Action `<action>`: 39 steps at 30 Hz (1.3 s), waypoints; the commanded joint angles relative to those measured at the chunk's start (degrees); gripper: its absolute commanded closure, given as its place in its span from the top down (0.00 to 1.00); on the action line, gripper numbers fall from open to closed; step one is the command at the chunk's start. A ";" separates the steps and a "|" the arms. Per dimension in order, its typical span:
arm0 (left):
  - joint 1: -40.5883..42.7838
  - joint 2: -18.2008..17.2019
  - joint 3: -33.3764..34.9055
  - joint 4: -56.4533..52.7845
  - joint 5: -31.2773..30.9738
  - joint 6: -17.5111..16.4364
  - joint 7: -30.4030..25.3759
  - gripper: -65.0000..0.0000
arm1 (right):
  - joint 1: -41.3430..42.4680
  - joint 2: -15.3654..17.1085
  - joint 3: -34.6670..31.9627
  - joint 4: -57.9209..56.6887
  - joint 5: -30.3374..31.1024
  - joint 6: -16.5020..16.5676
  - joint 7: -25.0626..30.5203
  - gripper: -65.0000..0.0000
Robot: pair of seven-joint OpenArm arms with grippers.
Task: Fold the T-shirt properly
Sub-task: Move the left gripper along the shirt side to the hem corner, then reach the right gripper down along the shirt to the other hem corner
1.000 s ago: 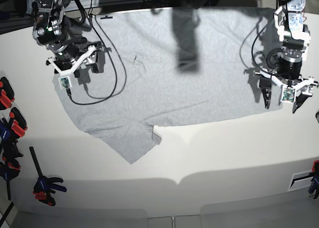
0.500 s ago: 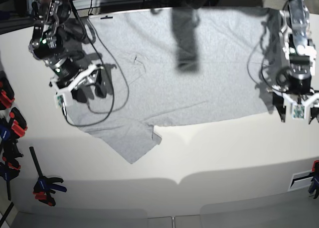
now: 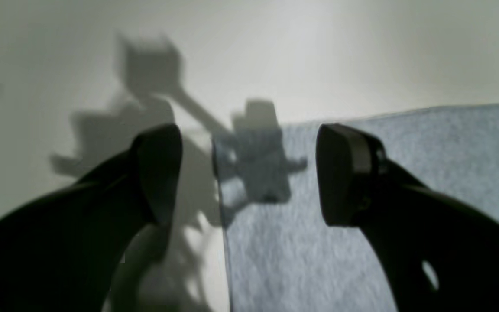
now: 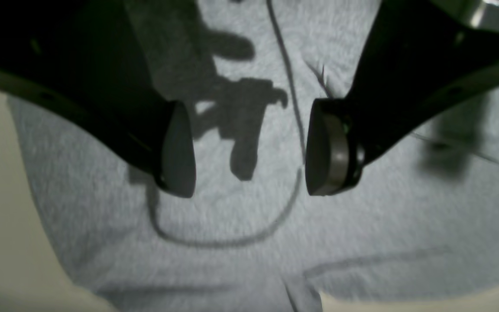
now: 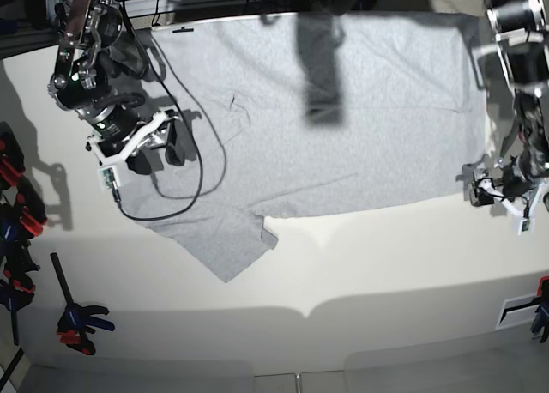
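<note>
One T-shirt lies spread flat, plain grey side up, on the white table, one short sleeve pointing toward the near edge. A black cable loops across the cloth on the right arm's side.

The right gripper hangs over that sleeve-side part of the shirt, its arm reaching down from the far corner with the wrist tipped toward the cloth. Its two fingers are spread wide with nothing between them; grey fabric and the cable's curve fill the gap below. The tips do not touch the cloth.

The left gripper points down at the shirt's near hem corner. Its two fingers also stand wide apart and empty: one is over the fabric, the other over bare table, and the shirt's bottom hem runs between them.

Several clamps lie at the table's edge beyond the right arm, well away from the shirt.
</note>
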 commanded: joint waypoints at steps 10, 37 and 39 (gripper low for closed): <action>-9.44 -2.56 -0.28 -15.26 -1.05 -4.61 -4.28 0.69 | 0.63 0.55 0.24 1.16 0.81 0.20 -2.19 0.60; -5.68 -2.49 -0.28 -23.47 -5.81 -5.22 -7.72 0.69 | 0.63 0.55 0.24 1.16 5.18 0.24 -2.21 0.60; -5.64 -2.47 -0.28 -23.47 -5.86 -5.22 -8.28 0.69 | 0.63 0.57 0.24 1.16 5.18 0.26 -2.19 0.60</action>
